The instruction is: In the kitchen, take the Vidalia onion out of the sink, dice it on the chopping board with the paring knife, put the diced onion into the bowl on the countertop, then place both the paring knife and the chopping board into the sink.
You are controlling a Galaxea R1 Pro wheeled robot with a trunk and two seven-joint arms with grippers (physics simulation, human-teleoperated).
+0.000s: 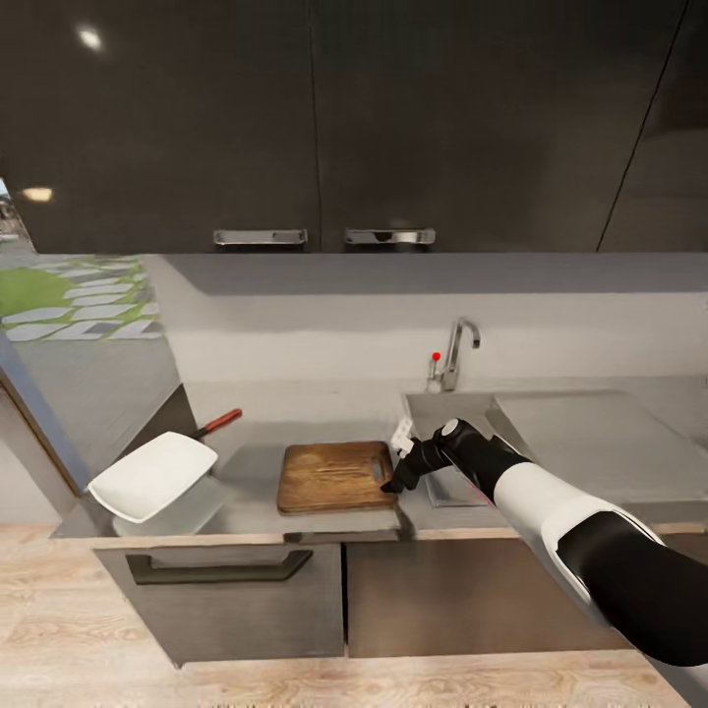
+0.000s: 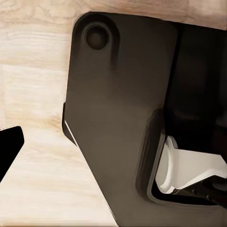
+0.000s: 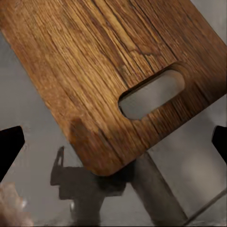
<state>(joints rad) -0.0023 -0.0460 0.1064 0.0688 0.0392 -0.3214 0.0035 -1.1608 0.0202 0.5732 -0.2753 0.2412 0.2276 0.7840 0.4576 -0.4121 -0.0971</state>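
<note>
Nearest the head camera, at about four o'clock, the right arm reaches up to the right gripper (image 1: 398, 479), which hovers at the handle end of the chopping board (image 1: 332, 477) on the countertop (image 1: 251, 472); the sink (image 1: 454, 409) lies at two o'clock of the board, the tilted bowl (image 1: 152, 476) at nine o'clock, the paring knife (image 1: 218, 423) just behind it. Left wrist view: dark robot body over wooden floor (image 2: 33, 90); I cannot tell that gripper's state. Right wrist view: fingertips (image 3: 10, 146) spread wide, ungripping, over the board's slot (image 3: 152, 93).

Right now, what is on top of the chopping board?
The chopping board looks bare, plain wood grain. The right gripper hangs over its handle-hole end, hiding that edge in the head view.
</note>
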